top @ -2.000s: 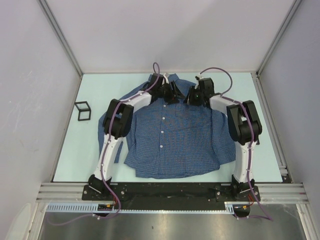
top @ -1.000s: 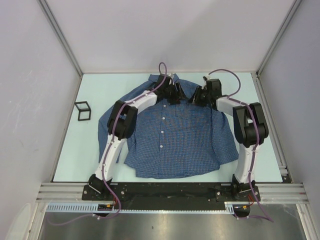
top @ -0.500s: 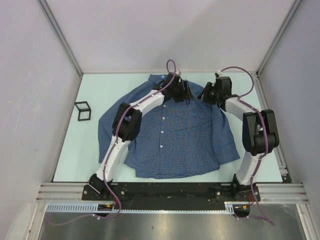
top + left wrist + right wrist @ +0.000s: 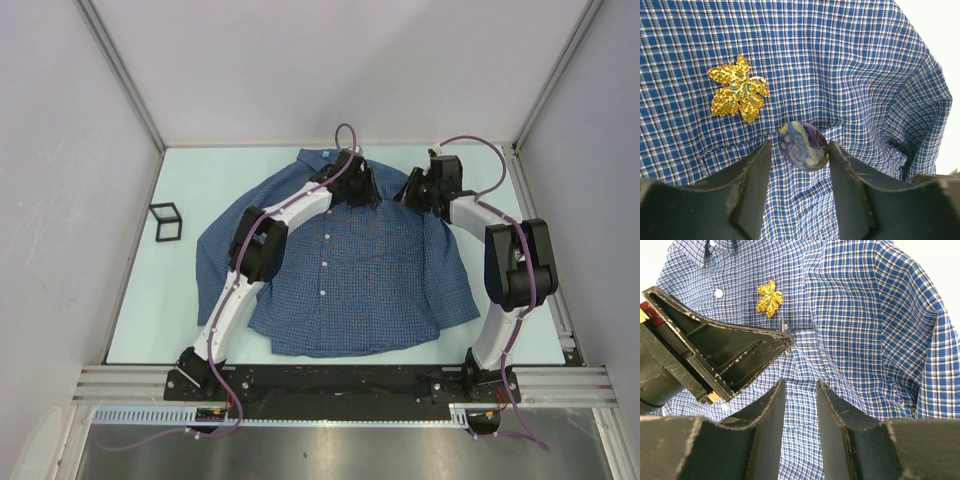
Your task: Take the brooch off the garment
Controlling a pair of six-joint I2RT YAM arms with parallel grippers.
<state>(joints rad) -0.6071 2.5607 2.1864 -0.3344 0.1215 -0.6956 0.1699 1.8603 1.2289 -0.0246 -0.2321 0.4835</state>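
The garment (image 4: 350, 270), a blue checked shirt, lies flat on the table. The brooch (image 4: 738, 89), a gold glittery leaf shape, is pinned on its chest and also shows in the right wrist view (image 4: 770, 297). A round blue-purple badge (image 4: 804, 145) is just below it. My left gripper (image 4: 800, 150) is open, its fingertips on either side of that badge, below and right of the brooch. My right gripper (image 4: 801, 385) is open with a narrow gap, low over the cloth, right of the left gripper's fingers (image 4: 740, 355). In the top view both grippers (image 4: 360, 190) (image 4: 412, 192) sit by the upper chest.
A small black wire cube (image 4: 166, 222) stands on the pale table (image 4: 190, 175) left of the shirt. White shirt buttons (image 4: 718, 292) run down the placket. Grey walls close in the back and both sides.
Both grippers have moved right and slightly farther across the upper shirt. The left moved only a little, staying by the upper chest; the right shifted toward the shoulder.
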